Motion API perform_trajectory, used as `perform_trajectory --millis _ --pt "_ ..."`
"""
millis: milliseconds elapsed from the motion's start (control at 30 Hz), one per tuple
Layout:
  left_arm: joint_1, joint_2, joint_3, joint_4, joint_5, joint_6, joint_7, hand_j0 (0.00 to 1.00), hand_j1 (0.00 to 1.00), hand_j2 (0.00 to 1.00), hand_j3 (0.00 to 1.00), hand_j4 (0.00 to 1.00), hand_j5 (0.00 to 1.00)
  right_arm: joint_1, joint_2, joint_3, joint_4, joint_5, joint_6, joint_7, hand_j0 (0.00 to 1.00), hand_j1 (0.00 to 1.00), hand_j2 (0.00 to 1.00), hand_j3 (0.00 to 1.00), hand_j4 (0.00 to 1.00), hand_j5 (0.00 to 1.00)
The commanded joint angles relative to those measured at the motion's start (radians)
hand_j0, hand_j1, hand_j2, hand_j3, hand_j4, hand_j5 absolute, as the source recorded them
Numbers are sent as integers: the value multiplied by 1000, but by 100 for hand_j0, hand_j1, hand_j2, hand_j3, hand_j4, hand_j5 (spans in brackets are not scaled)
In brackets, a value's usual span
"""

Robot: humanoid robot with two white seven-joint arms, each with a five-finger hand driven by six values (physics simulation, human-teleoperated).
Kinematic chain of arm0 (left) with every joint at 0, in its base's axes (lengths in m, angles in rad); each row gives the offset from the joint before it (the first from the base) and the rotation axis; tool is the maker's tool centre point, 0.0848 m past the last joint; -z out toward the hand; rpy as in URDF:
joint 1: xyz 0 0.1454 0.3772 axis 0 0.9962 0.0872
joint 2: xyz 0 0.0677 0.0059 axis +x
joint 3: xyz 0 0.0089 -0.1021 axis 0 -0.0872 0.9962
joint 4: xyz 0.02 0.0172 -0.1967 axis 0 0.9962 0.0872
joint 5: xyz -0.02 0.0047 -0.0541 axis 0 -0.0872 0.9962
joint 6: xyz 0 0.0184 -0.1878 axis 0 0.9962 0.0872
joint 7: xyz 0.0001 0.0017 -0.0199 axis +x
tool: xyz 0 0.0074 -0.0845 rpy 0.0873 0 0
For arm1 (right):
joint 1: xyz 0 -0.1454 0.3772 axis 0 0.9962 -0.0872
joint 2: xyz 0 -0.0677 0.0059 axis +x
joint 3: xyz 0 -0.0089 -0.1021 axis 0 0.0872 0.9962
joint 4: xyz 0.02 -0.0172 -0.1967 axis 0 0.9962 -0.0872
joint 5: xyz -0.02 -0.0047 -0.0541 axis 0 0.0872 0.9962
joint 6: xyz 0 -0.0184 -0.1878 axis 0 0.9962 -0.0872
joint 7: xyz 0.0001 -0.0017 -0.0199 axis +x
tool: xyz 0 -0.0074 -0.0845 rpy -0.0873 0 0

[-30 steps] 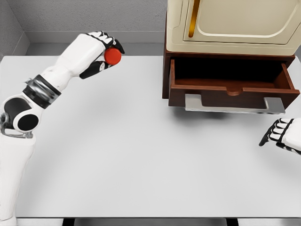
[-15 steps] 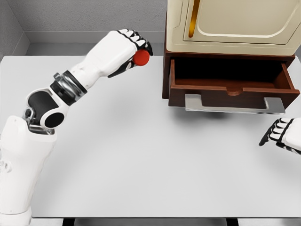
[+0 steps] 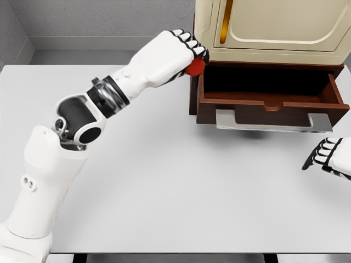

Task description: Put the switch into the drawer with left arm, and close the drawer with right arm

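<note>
My left hand (image 3: 189, 52) is curled around a red round switch (image 3: 195, 67), held in the air right at the left edge of the brown drawer (image 3: 269, 104). The drawer is pulled out from under a cream cabinet (image 3: 269, 27), and its inside is dark and looks empty. A grey handle (image 3: 272, 121) runs along the drawer's front. My right hand (image 3: 324, 155) rests low on the table at the right edge, fingers curled, holding nothing, below and right of the drawer front.
The white table (image 3: 164, 175) spans the view, with a grey wall behind it. The cream cabinet overhangs the back of the drawer, so the switch sits close under its bottom left corner.
My left arm has swung to the right with the switch, from the table's back left to the drawer's left edge. The right hand has stayed put.
</note>
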Motion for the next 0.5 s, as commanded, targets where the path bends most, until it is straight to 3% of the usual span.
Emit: perform_trajectory --millis 0,467 --pt "-2 -17 -26 2 -11 3 1 35 35 35 35 35 35 0 -2 0 0 -6 -1 0 59 59 59 59 59 59" --pt "-66 -81 -104 58 -74 4 1 35 35 35 35 35 35 -2 -2 0 0 -6 -1 0 59 59 59 59 59 59"
